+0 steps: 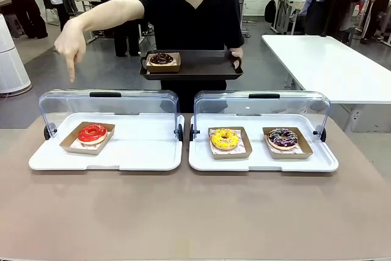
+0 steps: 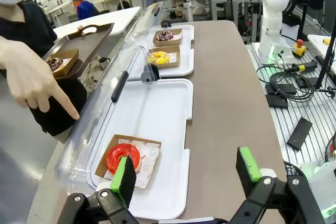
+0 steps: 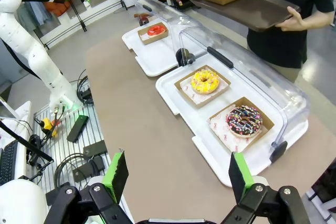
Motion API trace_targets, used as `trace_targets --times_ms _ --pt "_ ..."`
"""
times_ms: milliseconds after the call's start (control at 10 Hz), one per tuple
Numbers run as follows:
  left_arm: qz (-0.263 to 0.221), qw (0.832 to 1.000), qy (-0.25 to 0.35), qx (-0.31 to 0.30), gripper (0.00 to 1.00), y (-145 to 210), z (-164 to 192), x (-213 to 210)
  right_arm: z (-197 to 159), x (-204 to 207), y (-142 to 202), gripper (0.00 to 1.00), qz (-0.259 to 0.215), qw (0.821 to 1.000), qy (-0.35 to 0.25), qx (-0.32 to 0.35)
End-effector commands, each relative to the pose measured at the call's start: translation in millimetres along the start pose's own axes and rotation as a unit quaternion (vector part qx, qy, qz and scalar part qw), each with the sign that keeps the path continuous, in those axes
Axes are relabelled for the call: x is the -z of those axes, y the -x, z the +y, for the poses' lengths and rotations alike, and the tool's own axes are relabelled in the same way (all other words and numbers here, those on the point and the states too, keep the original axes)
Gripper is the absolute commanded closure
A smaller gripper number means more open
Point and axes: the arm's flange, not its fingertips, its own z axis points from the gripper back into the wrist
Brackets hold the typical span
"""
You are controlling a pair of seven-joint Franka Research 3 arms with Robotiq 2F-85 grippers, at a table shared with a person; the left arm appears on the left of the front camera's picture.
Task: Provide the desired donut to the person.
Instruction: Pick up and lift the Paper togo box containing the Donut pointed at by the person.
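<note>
Beyond the brown counter [image 1: 195,212] we saw a busy workshop, and at the far edge stood the person [image 1: 195,19] in black, facing us. Two display trays sat side by side on the counter, the left white tray [image 1: 146,151] and the right white tray [image 1: 256,164]. Each had its clear lid [image 1: 110,107] swung up toward the far side, so the donuts lay reachable from our near side. The person held a dark brown tray [image 1: 204,68] level in front of the body with one hand [image 1: 236,58], presumably to receive. A chocolate donut [image 1: 162,58] in a carton already rested on its left end.

The pointing hand [image 1: 70,44] hung over the far left, index finger aimed down toward the red donut [image 1: 92,132]. That donut lay in its carton at the left end of the left tray, and we judged it the one wanted. The yellow donut [image 1: 225,139] and sprinkled chocolate donut [image 1: 282,138] sat in the right tray, not pointed at.

Our left claw [image 2: 186,169] hovered high, back from the left tray's near edge, jaws wide apart and empty. The right claw [image 3: 177,174] hung likewise spread and empty, back from the right tray.
</note>
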Motion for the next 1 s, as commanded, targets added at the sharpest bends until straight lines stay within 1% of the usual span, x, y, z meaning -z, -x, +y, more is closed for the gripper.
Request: trace_targets --times_ms 0,900 --pt "-0.001 1.000 0.000 0.002 0.00 -0.5 -1.6 -1.0 -1.4 0.9 -0.7 0.00 -0.011 1.000 -0.004 -0.004" --pt "0.000 1.000 0.000 0.000 0.00 0.0 0.0 -0.1 -1.4 0.9 -0.7 0.00 -0.011 1.000 -0.004 -0.004"
